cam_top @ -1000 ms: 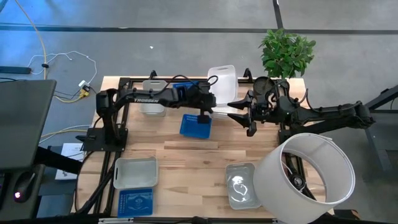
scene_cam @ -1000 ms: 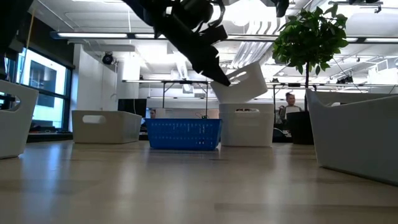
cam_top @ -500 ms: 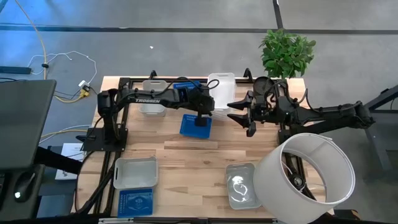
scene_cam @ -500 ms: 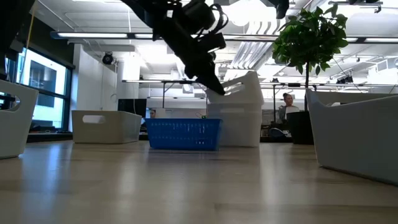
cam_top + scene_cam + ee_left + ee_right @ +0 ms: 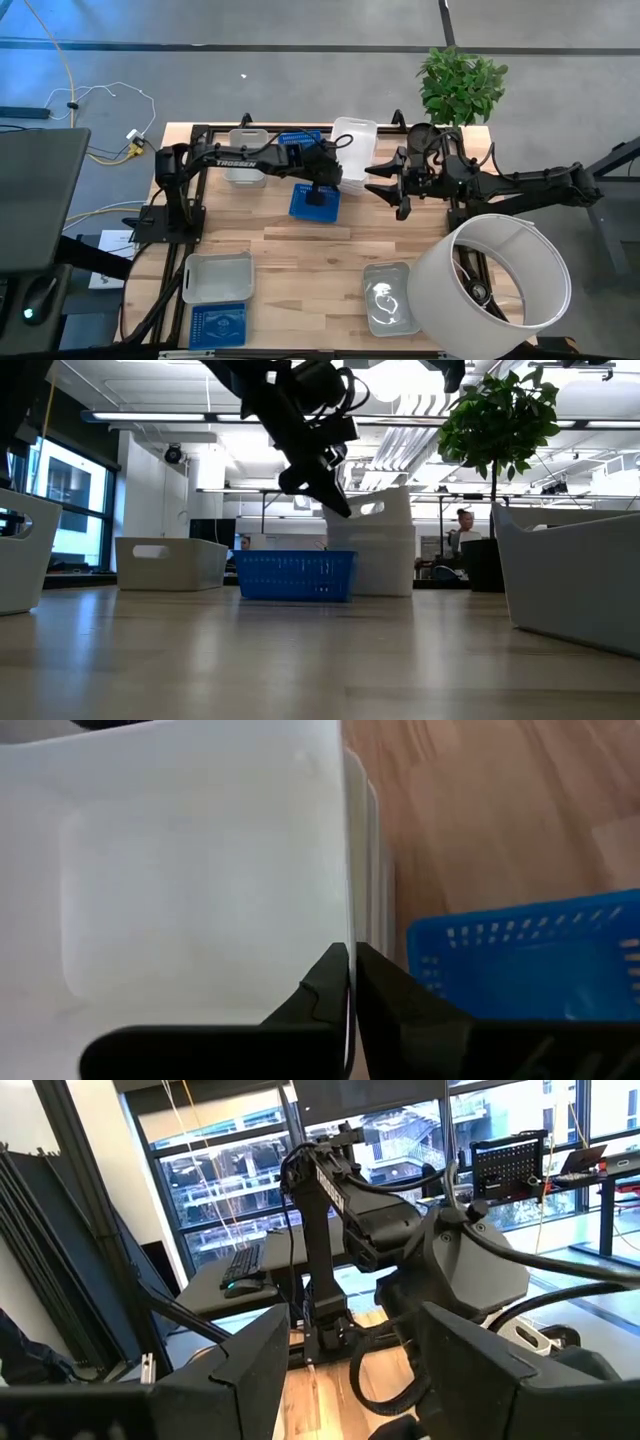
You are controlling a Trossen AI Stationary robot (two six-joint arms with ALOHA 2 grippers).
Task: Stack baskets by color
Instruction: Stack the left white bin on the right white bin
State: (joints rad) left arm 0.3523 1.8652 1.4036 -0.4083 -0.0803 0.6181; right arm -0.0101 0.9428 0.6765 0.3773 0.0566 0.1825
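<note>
The left end effector (image 5: 335, 172) is pinched tight on the side wall of a white basket (image 5: 354, 148), which sits nested into another white basket at the far edge of the wooden tabletop (image 5: 300, 250). Through the left wrist camera, the two dark fingers (image 5: 390, 1005) squeeze the thin white rim between them, and the stacked rims of the white baskets show just beside. The left arm carries the word "TROSSEN" in white lettering along its upper link, readable from above.

Just beside the white stack stands a blue perforated basket (image 5: 314, 201), under the left arm's wrist. From table height it sits in front of the white stack (image 5: 375, 545), with its rim lower than theirs. Another blue basket (image 5: 297, 140) peeks out behind the left arm at the far edge, and a translucent grey basket (image 5: 246, 158) stands near it, toward the left arm's base.

At the near edge, on the left side, a grey basket (image 5: 217, 277) rests with a blue perforated basket (image 5: 217, 325) touching its near side. On the right side, a clear grey basket (image 5: 390, 297) lies next to the large white cylinder (image 5: 490, 282).

The right end effector (image 5: 385, 180) hovers with its fingers half open and holds nothing, just beside the white stack. A potted plant (image 5: 461, 85) stands beyond the tabletop's far right corner.
</note>
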